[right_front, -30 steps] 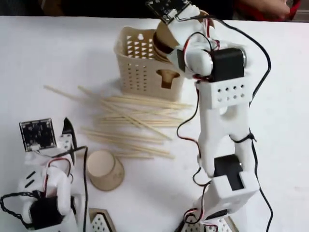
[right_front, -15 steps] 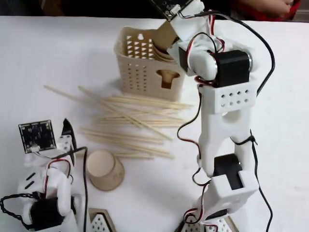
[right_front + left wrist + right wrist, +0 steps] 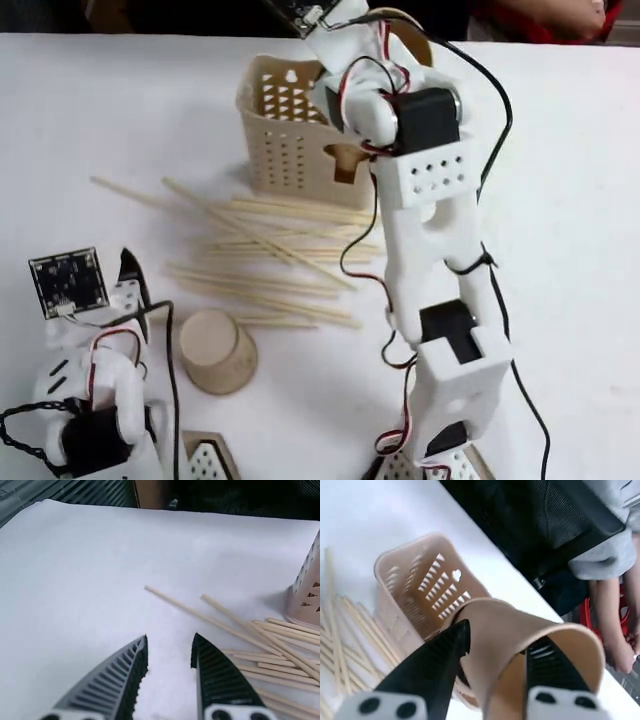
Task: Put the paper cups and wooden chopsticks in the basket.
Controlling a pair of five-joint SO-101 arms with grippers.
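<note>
My right gripper is shut on a tan paper cup, which it holds tilted just over the open top of the perforated beige basket. In the high view the basket stands at the back middle, with this arm's wrist over its right rim. Wooden chopsticks lie scattered on the table in front of the basket. A second paper cup stands upside down near the front left. My left gripper is open and holds nothing, low over the bare table to the left of the chopsticks.
The white table is bare at the left and the far right. The right arm's body stretches from the front edge up to the basket. A corner of the basket shows in the left wrist view.
The right arm has swung to the left with the cup, so its wrist now sits over the basket's right rim. The left arm has barely shifted.
</note>
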